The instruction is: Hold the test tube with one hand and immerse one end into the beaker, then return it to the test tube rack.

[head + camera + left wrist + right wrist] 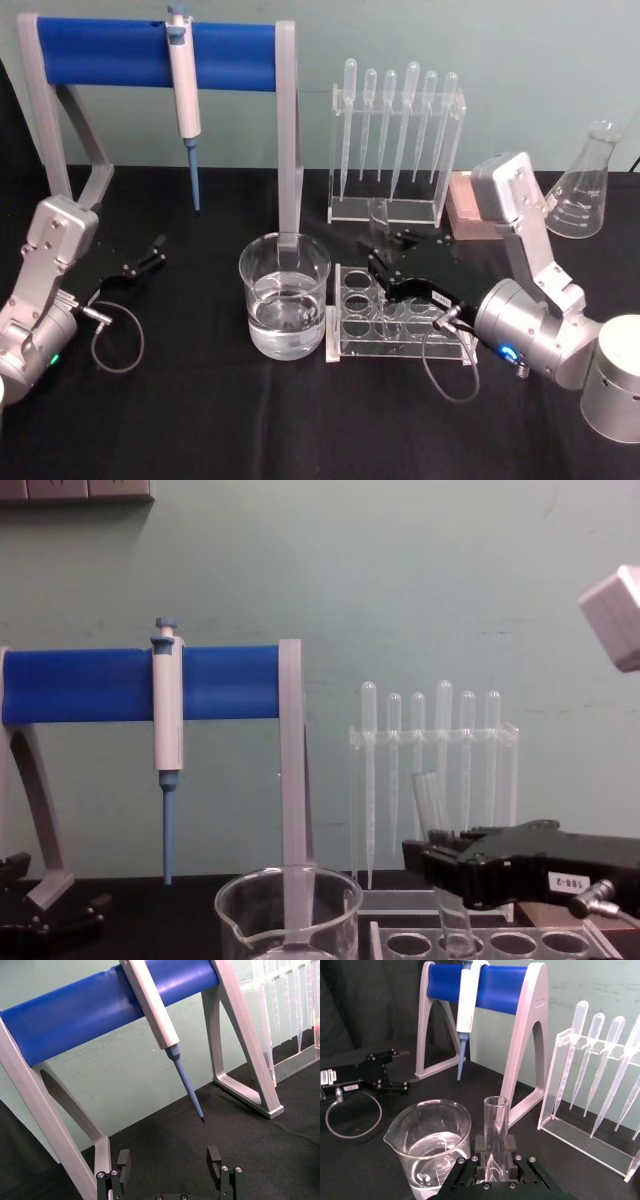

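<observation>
The right gripper [495,1162], black with two fingers, is clamped on the test tube [495,1125], its pads pressed against the middle part of the glass. The tube is long and clear with an open round rim; it rises almost upright out of the fingers, leaning slightly in the chest view. Directly under the gripper sits a clear rack [352,343] with round holes, and the tube's lower end reaches down into it. The right arm comes in low from the robot's right, its silver cylindrical wrist nearly level with the black table [200,420], fingers pointing toward the middle.

Just beside the gripper, toward the robot's left, stands the beaker [285,295]: wide clear glass with a pouring spout, holding clear liquid. Tube and beaker are apart. Beyond the gripper stands a clear stand of thin plastic pipettes [396,130] with bulb tops. Farther left, a white-and-blue pipettor [184,90] hangs on a blue bar between grey legs.

The left gripper [170,1165] hovers by the table's left edge, well apart from the beaker, its fingers spread and holding nothing.
</observation>
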Robot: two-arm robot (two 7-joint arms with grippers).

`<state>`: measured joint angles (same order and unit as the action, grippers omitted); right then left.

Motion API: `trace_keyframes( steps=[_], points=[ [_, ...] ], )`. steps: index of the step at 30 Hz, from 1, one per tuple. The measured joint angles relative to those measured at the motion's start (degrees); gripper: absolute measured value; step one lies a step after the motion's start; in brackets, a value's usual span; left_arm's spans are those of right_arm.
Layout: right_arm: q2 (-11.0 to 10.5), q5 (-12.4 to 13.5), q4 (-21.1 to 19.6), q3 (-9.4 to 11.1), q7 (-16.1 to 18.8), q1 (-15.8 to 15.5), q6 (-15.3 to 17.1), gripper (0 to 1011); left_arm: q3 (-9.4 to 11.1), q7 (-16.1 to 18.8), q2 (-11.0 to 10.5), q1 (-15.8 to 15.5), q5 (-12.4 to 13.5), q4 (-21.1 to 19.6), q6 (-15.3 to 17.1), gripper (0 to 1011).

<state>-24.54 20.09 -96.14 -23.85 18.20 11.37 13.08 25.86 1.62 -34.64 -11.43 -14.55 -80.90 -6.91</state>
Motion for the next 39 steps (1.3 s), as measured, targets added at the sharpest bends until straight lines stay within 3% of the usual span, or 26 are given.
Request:
trace_keyframes(
  steps=[7, 15, 20, 24, 26, 27, 30, 34, 39],
  points=[
    [0.39, -1.44, 0.77, -0.31, 0.71, 0.15, 0.46, 242, 0.0, 0.0, 0.0, 0.0, 0.0, 0.0, 0.0, 1000],
    [-0.14, -2.06, -0.15, 0.6, 0.85, -0.47, 2.77, 469, 0.0, 0.0, 0.0, 0.0, 0.0, 0.0, 0.0, 1000],
    [-3.3, -2.04, -3.82, 2.38, 1.41, -2.08, 7.05, 670, 0.0, 0.0, 0.0, 0.0, 0.0, 0.0, 0.0, 1000],
    [-8.0, -0.77, -8.03, 5.37, 2.58, -5.15, 10.55, 768, 0.0, 0.0, 0.0, 0.0, 0.0, 0.0, 0.0, 1000],
    [-9.23, -0.34, -8.87, 6.38, 2.71, -6.19, 11.14, 821, 0.0, 0.0, 0.0, 0.0, 0.0, 0.0, 0.0, 1000],
    [-10.41, 0.13, -9.43, 7.96, 2.65, -7.42, 11.38, 875, 0.0, 0.0, 0.0, 0.0, 0.0, 0.0, 0.0, 1000],
    [-11.27, 0.52, -9.51, 10.01, 1.7, -8.78, 11.3, 922, 0.0, 0.0, 0.0, 0.0, 0.0, 0.0, 0.0, 1000],
    [-10.44, -0.8, -7.52, 12.82, -2.15, -9.91, 8.8, 1002, 0.0, 0.0, 0.0, 0.0, 0.0, 0.0, 0.0, 1000],
    [-5.99, -5.56, -2.54, 14.22, -9.73, -9.36, 2.47, 1002, 0.0, 0.0, 0.0, 0.0, 0.0, 0.0, 0.0, 1000]
  ],
)
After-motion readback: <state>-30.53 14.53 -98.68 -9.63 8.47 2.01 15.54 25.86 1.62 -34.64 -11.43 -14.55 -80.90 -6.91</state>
